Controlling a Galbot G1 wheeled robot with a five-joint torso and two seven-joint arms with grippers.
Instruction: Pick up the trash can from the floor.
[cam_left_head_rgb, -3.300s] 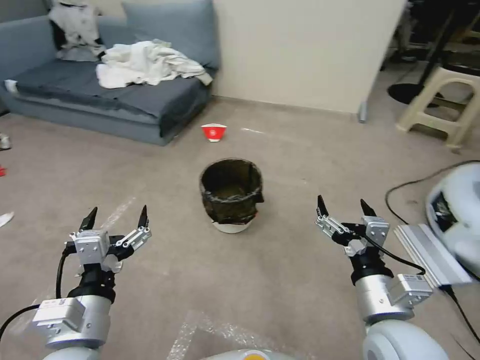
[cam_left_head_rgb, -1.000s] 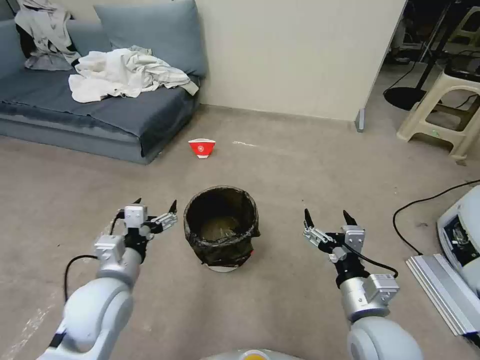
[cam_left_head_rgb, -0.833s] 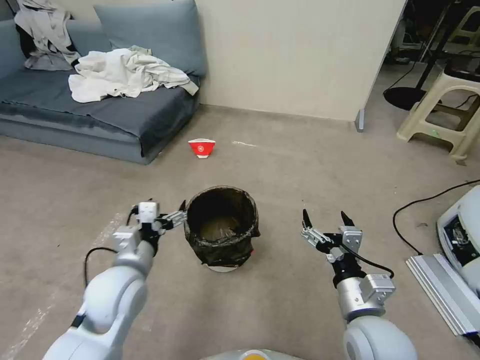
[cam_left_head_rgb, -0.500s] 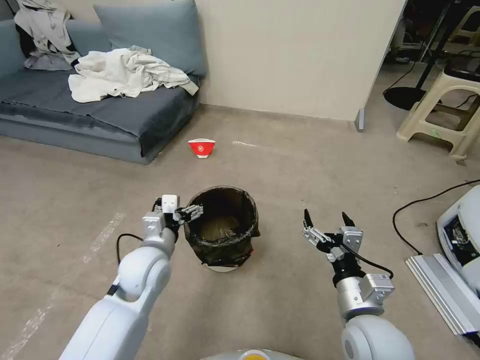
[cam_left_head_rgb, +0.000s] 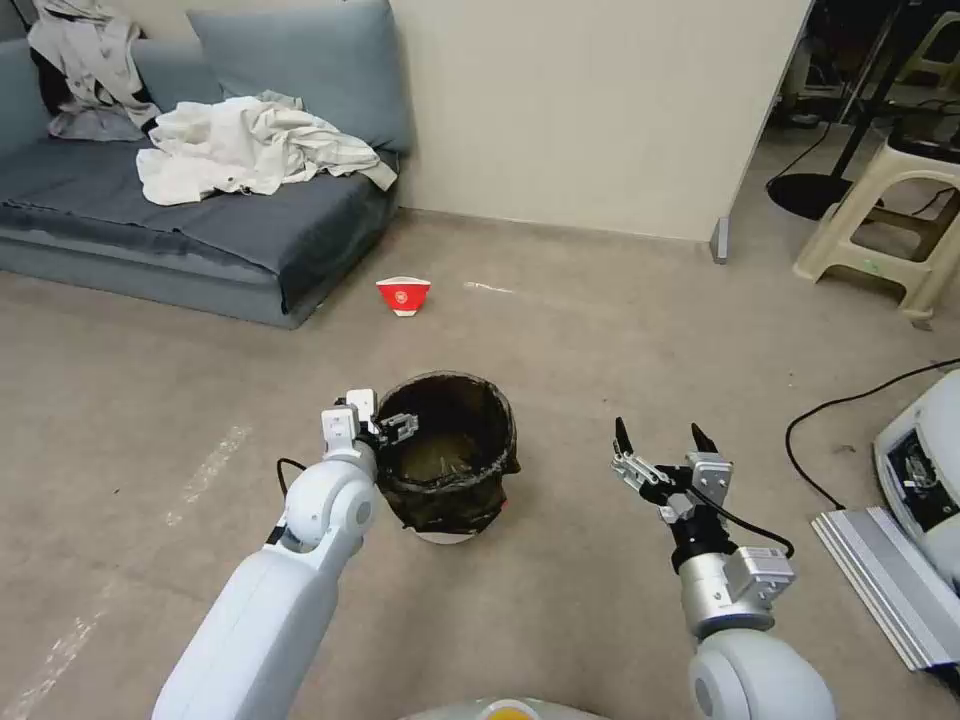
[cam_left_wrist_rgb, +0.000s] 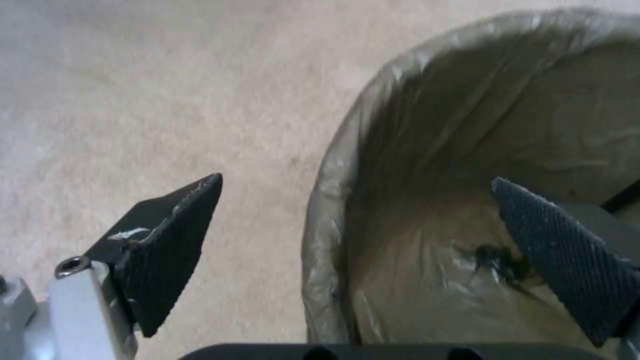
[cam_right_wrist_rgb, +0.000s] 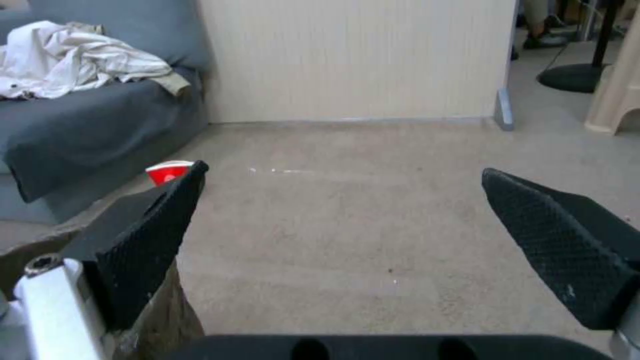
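- Black crinkly liner over bin (cam_left_head_rgb: 447, 450) rim, slippery; bin on floor (cam_left_head_rgb: 600, 330), probably light, stiff.
- Left gripper (cam_left_wrist_rgb: 353, 250) spread, straddling rim at bin's 9 o'clock: good pinch spot.
- Right gripper (cam_left_head_rgb: 655, 450) spread, idle at 3 o'clock, apart.

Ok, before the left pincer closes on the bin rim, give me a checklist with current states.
1. Left pincer open and straddling the rim: ok, one finger outside, one inside.
2. Trash can upright on the floor: ok.
3. Black bag folded over the rim where the grip lands: ok.
4. Fingers low enough to catch the rim: cannot tell.
5. Right pincer clear of the can: ok, open, off to its side.
6. Paper cup out of the way: ok, beyond the can.
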